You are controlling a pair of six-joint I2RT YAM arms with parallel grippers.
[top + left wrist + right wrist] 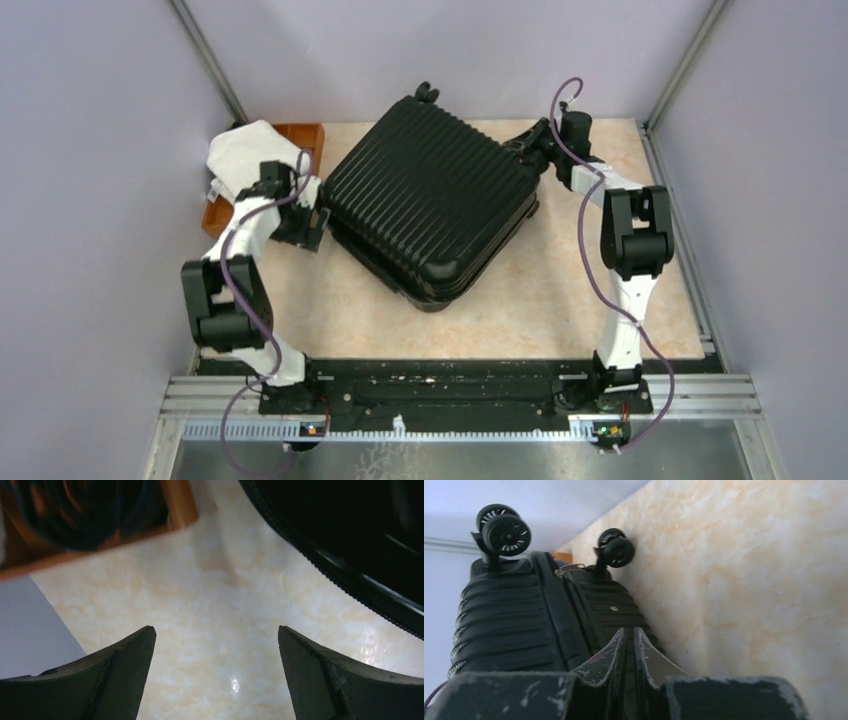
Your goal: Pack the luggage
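1. The luggage [430, 195] lay flat on the table [560, 290], turned diagonally, in the middle toward the far side. Its two shells were brought together, so the lid looked already down.
2. Judging from that, the packing seemed mostly done. What was left was probably closing the zipper around the edge, though the pictures did not show how far it was zipped.
3. A metal zipper pull [569, 570] showed at the seam near the wheels [504, 527], at the far end of the case.
4. The right hand [629, 630] sat low against the far right corner of the luggage, its fingers clenched to a thin slit. Nothing could be seen held between them.
5. The left hand [215, 630] was released, fingers spread wide over bare table, just beside the left edge of the luggage and apart from it.
6. A brown wooden tray [300, 132] stood at the far left with a white cloth [245, 155] on it; the cloth may yet have been meant for packing.
7. The luggage was black and hard-shelled, with ribbed faces, rounded corners and small black wheels. It looked smooth and hard to pinch anywhere but the seam.
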